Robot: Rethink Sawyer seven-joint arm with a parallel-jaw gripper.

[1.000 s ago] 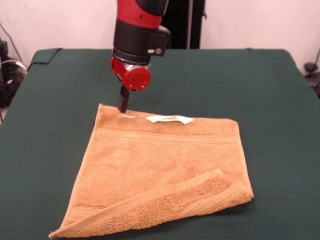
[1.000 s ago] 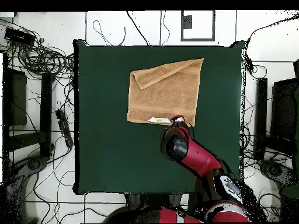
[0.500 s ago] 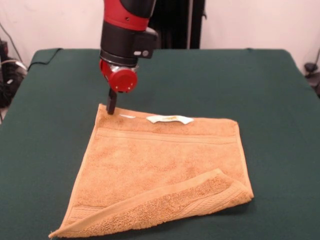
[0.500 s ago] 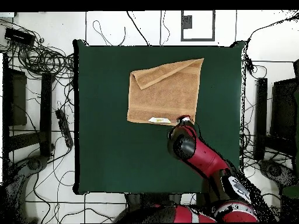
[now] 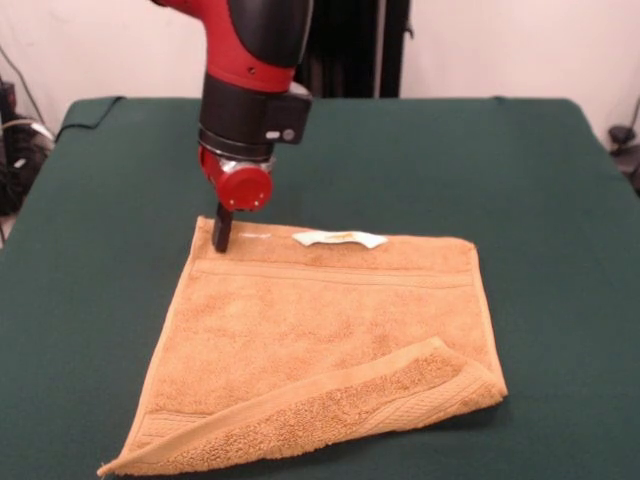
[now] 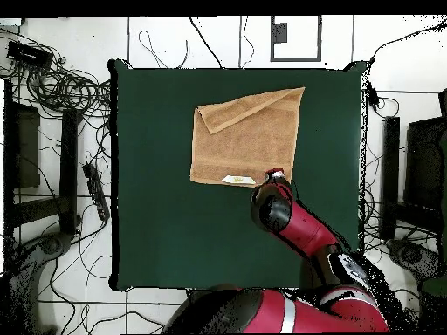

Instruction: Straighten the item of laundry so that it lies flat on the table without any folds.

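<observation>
The item of laundry (image 5: 330,330) is an orange-tan towel lying on the dark green table (image 5: 470,160). Its near edge is folded back over itself in a long flap (image 5: 400,385), thickest at the near right corner. A white label (image 5: 338,238) sits on the far edge. My gripper (image 5: 222,232) is down at the towel's far left corner, its dark tip touching the cloth. From overhead the towel (image 6: 244,140) lies in the upper middle of the table (image 6: 157,227), and my gripper (image 6: 278,175) is at its lower right corner.
Green cloth surrounds the towel on all sides, widest to the right in the front view. In the overhead view, cables (image 6: 61,87) and dark equipment (image 6: 22,144) lie on the floor around the table.
My gripper has moved left along the towel's far edge, from beside the label to the far left corner, and come down lower onto the cloth. The towel has not shifted.
</observation>
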